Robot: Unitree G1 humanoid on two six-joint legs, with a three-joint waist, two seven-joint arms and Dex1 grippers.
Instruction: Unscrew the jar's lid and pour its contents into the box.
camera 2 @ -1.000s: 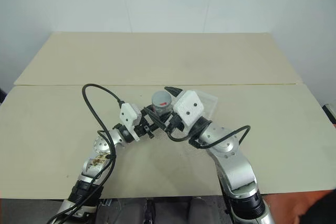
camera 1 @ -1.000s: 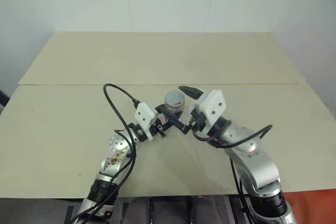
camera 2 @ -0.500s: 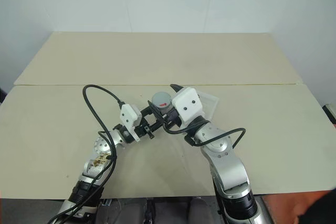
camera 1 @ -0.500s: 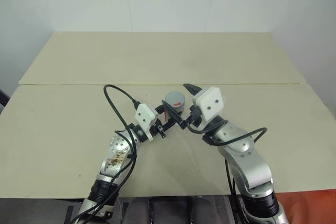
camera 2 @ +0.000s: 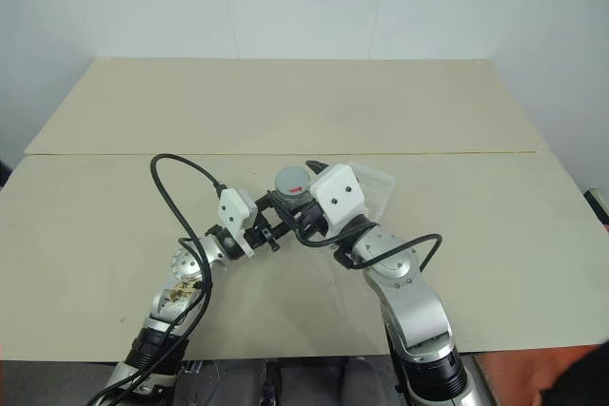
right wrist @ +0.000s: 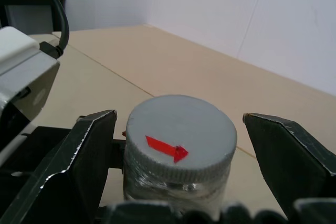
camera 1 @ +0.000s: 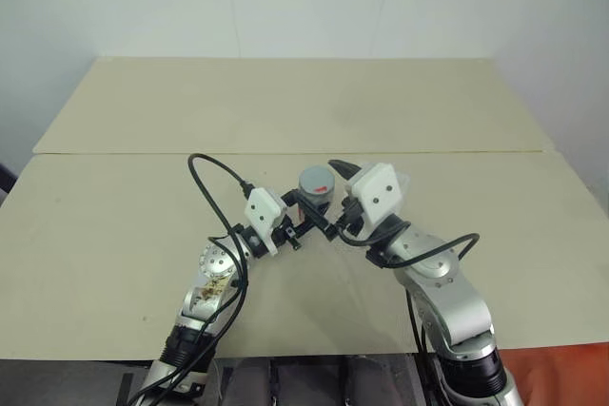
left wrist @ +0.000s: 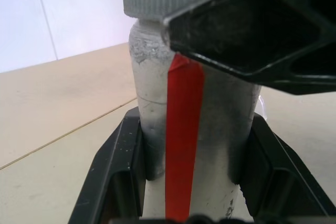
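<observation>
Item: jar [left wrist: 189,114], silvery cylinder with a red stripe, upright, raised off the table [camera 1: 285,111] between the two arms.

- Lid [right wrist: 181,142]: grey ribbed cap with a red arrow on top, seated on the jar, not yet off.
- Left gripper [camera 1: 303,219]: fingers clamped on the jar's body, below the lid.
- Right gripper [right wrist: 181,161]: fingers [right wrist: 92,150] spread wide, one on each side of the lid, apart from its rim.
- Box [camera 2: 379,185]: clear plastic, on the table just beyond the jar and to its right, partly hidden behind the right gripper.
- Contents: inside the jar, cannot be seen.

Risks, as judged:
- The right fingers may close off-centre on the lid and skid round its ribbing, though the gap looks about even on the two sides.
- The jar may spin with the lid if the left grip is too light.
- A hard twist may tilt the jar.
- The freed lid may drop.
- The contents may miss the shallow box at pouring.
</observation>
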